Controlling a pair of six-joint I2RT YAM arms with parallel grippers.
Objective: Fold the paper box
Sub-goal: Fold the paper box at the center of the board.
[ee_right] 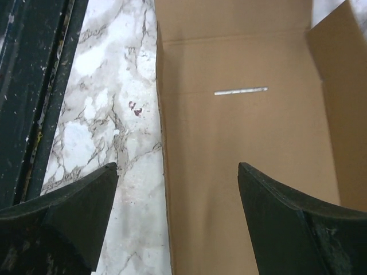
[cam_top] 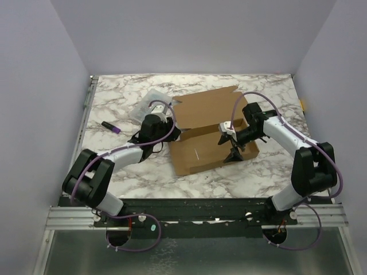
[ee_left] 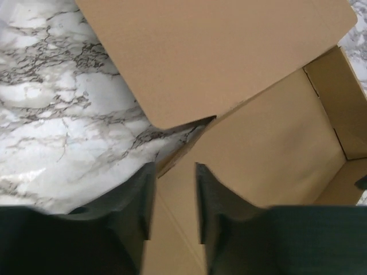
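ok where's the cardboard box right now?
Top view: the box sits mid-table, just right of centre, left gripper at its left edge, right gripper above its right half, a clear plastic case by its far-left corner.

Count: you are looking at one paper box (cam_top: pixel 200 112), one clear plastic case (cam_top: pixel 147 101) and one small dark stick (cam_top: pixel 110 126) with a purple end, all lying on one marble table (cam_top: pixel 258 177). Two arms (cam_top: pixel 123 152) are reaching in, carrying one left gripper (ee_left: pixel 174 172) and one right gripper (ee_right: pixel 178 169).
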